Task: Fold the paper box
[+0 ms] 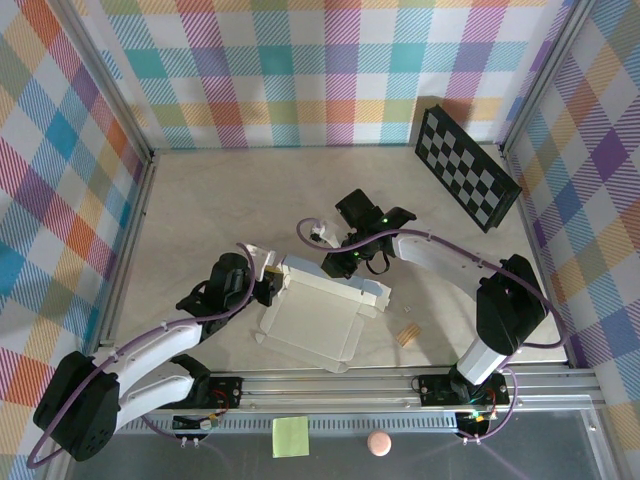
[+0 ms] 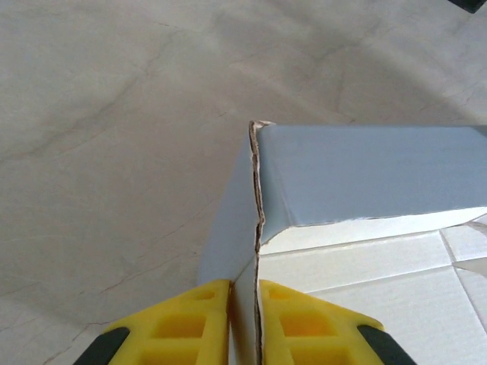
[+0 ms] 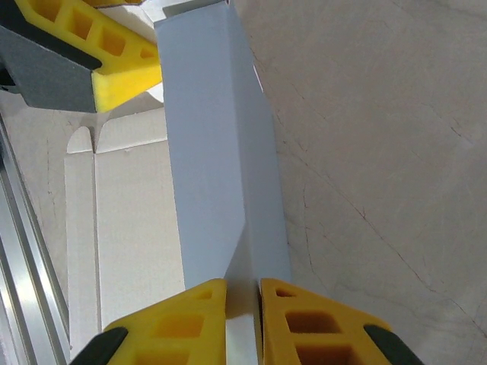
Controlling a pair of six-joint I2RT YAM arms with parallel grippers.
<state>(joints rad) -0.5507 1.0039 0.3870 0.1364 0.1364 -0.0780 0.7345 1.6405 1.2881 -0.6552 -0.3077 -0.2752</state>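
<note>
Approx half folded, paper box [image 1: 318, 318] lies at worktop [image 1: 220, 200] centre: far + left walls stand, meeting at a corner; near + right sides seem flat, tho top view's unclear. At box's 10 o'clock, left end effector [image 2: 244, 323] pinches left wall; at 12 o'clock, right end effector [image 3: 243, 323] pinches far wall.

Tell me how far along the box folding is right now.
Early to midway. Done: the far wall of the paper box stands upright and meets a side wall at a corner. In hand: the left gripper pinches that side wall, the right gripper pinches the far wall. Left: in the top view the near edge and its small flaps lie flat, so the box is not closed.
</note>
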